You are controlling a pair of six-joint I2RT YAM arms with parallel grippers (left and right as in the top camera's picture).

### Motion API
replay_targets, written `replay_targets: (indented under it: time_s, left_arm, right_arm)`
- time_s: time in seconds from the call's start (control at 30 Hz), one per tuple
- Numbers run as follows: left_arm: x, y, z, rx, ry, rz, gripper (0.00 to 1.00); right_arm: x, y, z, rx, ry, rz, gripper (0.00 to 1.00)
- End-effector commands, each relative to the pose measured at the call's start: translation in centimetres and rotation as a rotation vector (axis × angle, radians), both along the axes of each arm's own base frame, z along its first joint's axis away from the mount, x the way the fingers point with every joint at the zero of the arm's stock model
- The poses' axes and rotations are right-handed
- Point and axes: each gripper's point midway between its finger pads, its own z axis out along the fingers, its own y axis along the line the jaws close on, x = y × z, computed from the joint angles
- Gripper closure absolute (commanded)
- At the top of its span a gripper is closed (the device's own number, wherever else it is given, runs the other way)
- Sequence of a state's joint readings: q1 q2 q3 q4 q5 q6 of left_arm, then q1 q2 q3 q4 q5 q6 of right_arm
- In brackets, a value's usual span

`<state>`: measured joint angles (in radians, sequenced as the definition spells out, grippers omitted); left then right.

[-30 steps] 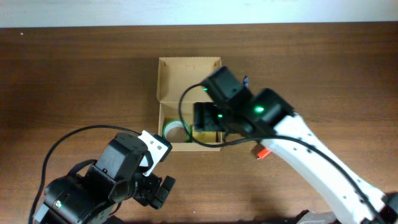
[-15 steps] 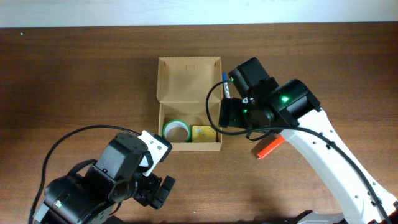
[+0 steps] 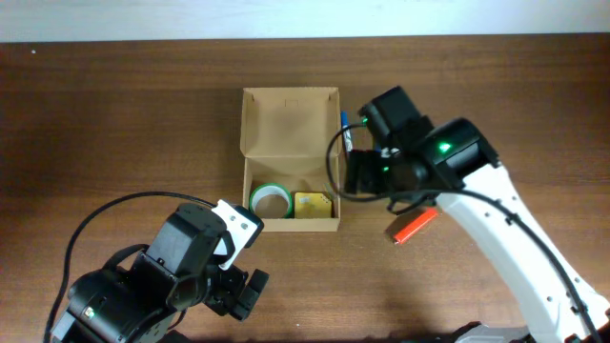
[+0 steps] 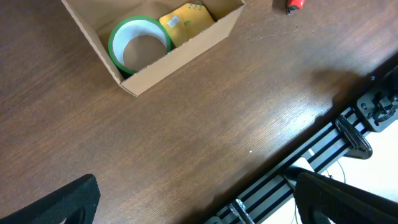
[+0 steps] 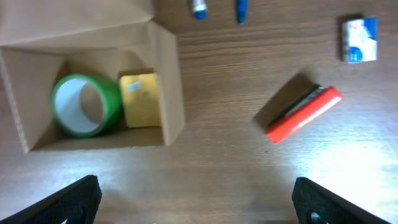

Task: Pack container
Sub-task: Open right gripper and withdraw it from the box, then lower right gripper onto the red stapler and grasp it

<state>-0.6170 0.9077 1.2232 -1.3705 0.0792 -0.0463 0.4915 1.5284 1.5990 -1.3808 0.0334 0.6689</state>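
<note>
Partly packed. Open-lidded tan cardboard box sits mid-worktop, holding a green tape roll and a yellow pad. Outside it: red oblong marker, two blue pens, blue-white packet. Left gripper and right gripper: jaws spread, empty.

Container on table, tape roll inside at left, small pad just right of it, marker on table right of container

robot lab bench, wood-grain table, black cable, metal rail at its edge
</note>
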Motion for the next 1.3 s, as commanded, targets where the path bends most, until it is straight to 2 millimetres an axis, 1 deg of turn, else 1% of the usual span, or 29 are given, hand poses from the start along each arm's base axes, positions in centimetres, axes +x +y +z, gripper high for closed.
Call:
replay_targets:
  time_s: [0.0, 0.07, 0.13, 0.23, 0.27, 0.4, 0.53, 0.7, 0.87, 1.03, 1.13, 1.23, 1.27]
  left_arm:
    - [-0.1, -0.2, 0.6, -0.022, -0.008, -0.002, 0.00]
    - [-0.1, -0.2, 0.6, -0.022, -0.008, -0.002, 0.00]
    - [-0.1, -0.2, 0.6, -0.022, -0.008, -0.002, 0.00]
    - [-0.1, -0.2, 0.6, -0.022, -0.008, -0.002, 0.01]
    - [-0.1, -0.2, 0.6, -0.022, -0.008, -0.002, 0.00]
    - [-0.1, -0.2, 0.6, -0.022, -0.008, -0.002, 0.00]
    - [-0.1, -0.2, 0.6, -0.022, -0.008, -0.002, 0.00]
    - [-0.1, -0.2, 0.6, -0.022, -0.008, -0.002, 0.00]
    - [-0.1, -0.2, 0.6, -0.022, -0.008, -0.002, 0.00]
    - [-0.1, -0.2, 0.6, -0.022, -0.008, -0.002, 0.00]
    - [-0.1, -0.2, 0.6, -0.022, -0.008, -0.002, 0.00]
    - [-0.1, -0.2, 0.6, -0.022, -0.008, -0.002, 0.00]
    - [-0.1, -0.2, 0.6, -0.022, -0.008, -0.002, 0.00]
  right_arm:
    - [0.6, -3.4, 0.5, -0.030, -0.011, -0.091, 0.01]
    - [0.6, -5.1, -0.4, -0.039, 0.020, -0.146, 0.01]
    - [0.3, -6.3, -1.5, -0.030, 0.064, -0.188, 0.01]
    - [-0.1, -7.2, -3.6, -0.014, 0.112, -0.224, 0.01]
    - [-0.3, -7.5, -4.6, -0.010, 0.131, -0.236, 0.01]
    - [-1.2, -7.8, -7.5, 0.009, 0.180, -0.271, 0.01]
    - [-2.5, -8.0, -10.6, 0.011, 0.221, -0.338, 0.01]
    - [-3.4, -8.2, -13.4, 0.006, 0.246, -0.377, 0.01]
    - [-3.7, -8.3, -15.4, 0.009, 0.240, -0.379, 0.00]
    - [-4.1, -8.8, -17.1, -0.008, 0.228, -0.420, 0.02]
    - [-3.7, -8.8, -18.2, 0.006, 0.198, -0.426, 0.04]
    - [-3.3, -8.7, -18.9, 0.020, 0.171, -0.435, 0.09]
    - [-3.3, -8.7, -19.2, 0.025, 0.167, -0.452, 0.09]
